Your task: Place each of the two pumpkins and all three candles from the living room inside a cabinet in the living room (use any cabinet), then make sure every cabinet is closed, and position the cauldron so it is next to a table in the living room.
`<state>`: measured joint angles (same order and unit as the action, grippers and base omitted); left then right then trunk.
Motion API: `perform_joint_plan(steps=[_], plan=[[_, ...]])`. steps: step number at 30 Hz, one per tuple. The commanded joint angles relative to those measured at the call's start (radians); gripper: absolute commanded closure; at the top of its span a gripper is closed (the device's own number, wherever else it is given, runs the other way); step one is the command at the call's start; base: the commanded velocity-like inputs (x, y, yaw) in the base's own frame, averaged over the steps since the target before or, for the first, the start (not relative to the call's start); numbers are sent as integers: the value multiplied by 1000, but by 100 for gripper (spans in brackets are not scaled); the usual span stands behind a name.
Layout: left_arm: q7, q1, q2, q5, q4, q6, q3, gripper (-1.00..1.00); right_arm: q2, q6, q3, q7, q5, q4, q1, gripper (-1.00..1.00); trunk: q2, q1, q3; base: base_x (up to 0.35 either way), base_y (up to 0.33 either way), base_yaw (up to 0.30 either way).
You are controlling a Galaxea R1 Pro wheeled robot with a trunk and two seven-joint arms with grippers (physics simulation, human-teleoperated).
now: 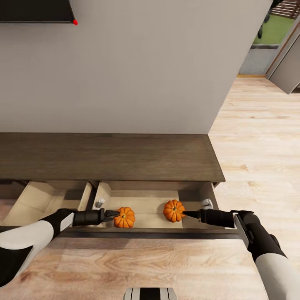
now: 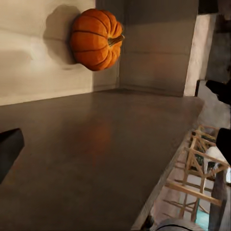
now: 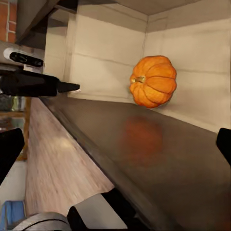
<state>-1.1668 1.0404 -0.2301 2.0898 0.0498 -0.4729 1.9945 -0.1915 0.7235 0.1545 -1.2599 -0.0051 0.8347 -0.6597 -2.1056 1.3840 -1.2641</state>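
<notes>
Long low dark-brown wood cabinet (image 1: 108,156) against plain grey wall, matte grain top; two drawers pulled out, pale beige liners. Right drawer (image 1: 146,204): two ribbed orange pumpkins on its floor, left pumpkin (image 1: 124,217) near front edge, right pumpkin (image 1: 173,210) slightly further back, well apart. Left gripper (image 1: 115,214) tips at left pumpkin, contact unclear; right gripper (image 1: 187,214) tips just beside right pumpkin. Fingers look wide open in wrist views, not gripping. Small grey-white fittings in drawer's corners, too small to ID. Left wrist view: one pumpkin (image 2: 95,39), short tan stem, over dark glossy drawer front. Right wrist view: other pumpkin (image 3: 153,81), plus left arm (image 3: 33,84) beyond.
</notes>
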Motion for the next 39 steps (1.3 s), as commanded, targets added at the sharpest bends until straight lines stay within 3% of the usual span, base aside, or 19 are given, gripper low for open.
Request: perform_joint_plan(steps=[1,8,10,17,23,29,32,33,34,39], plan=[[-54,1,-1,0,-4,0,3,-100,-6,-1,9,-43,0,0,0,-100,0,0,0,-4,3,0],[-193,7,2,2,-10,2,2,-100,-9,-4,69,-108,-1,1,0,-100,7,-4,3,-1,1,0],[-236,14,3,3,-11,2,1,-100,-11,-2,72,-179,0,0,0,-100,21,-11,9,0,0,0],[-317,18,1,-1,-7,1,5,-100,-14,0,73,-234,0,1,0,-100,70,-38,31,0,0,0],[-334,17,-2,-2,-7,0,9,-100,-40,2,73,-269,-1,1,0,-100,112,-61,50,0,0,0],[-338,16,2,-3,-4,0,15,-100,-46,3,72,-288,0,0,0,-100,154,-84,69,0,0,0],[-338,14,6,-3,-1,-1,50,-100,-46,6,71,-290,0,0,0,-100,175,-96,78,0,0,0],[-338,13,8,-2,-1,-1,87,-100,-46,19,70,-291,1,-1,0,-100,182,-100,81,0,0,0],[-337,13,10,-2,0,-1,100,-100,-46,25,70,-290,1,-3,0,-100,189,-103,85,0,0,0],[-333,9,40,-2,4,-2,144,-100,-46,35,66,-290,5,-13,0,-100,224,-123,100,0,0,0]])
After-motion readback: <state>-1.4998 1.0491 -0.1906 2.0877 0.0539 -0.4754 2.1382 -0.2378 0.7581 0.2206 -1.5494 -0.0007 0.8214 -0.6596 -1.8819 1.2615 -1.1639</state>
